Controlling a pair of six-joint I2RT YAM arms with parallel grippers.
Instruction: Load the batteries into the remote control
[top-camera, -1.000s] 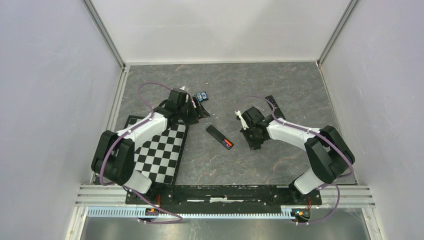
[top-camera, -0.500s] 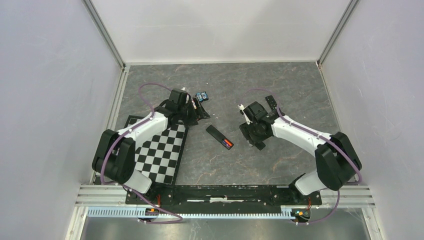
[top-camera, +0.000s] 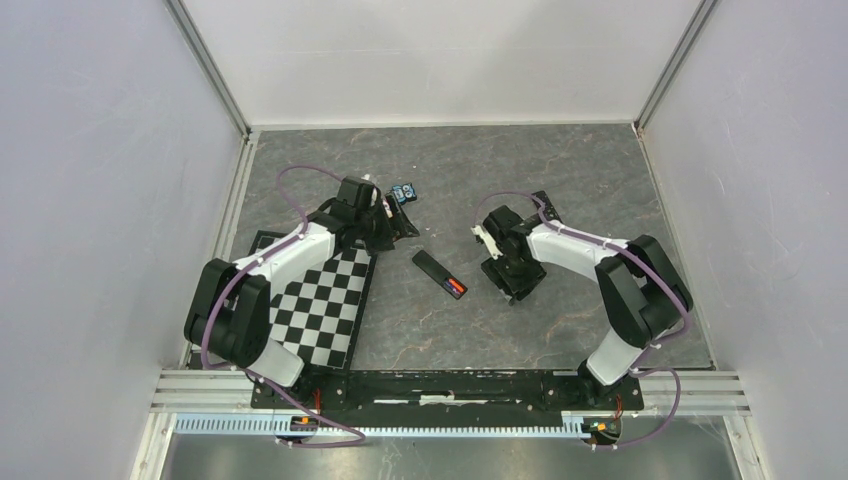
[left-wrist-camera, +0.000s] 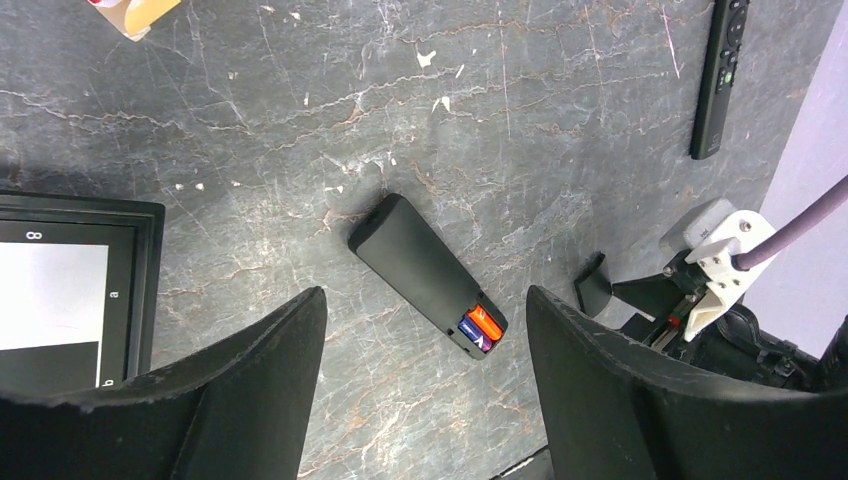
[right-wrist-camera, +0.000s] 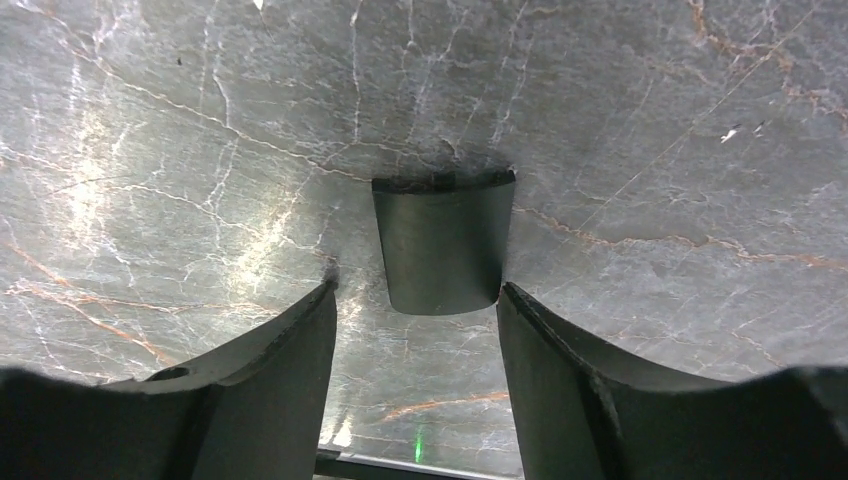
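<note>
A black remote control lies face down mid-table, its battery bay open at the near end. Orange-red, blue and purple batteries sit side by side in that bay, seen also as the orange batteries from above. My left gripper hovers open behind and left of the remote control, holding nothing. My right gripper is open low over the table. A small curved black cover lies flat between its fingertips. From above, the right gripper is right of the remote.
A second, slimmer black remote lies farther back, partly under the right arm. A blue-and-black gadget sits behind the left gripper. A checkerboard mat covers the near left. Walls enclose the table.
My right gripper has gone from shut to open, leaving the black cover on the table, and its arm has swung. The left gripper has barely moved.
</note>
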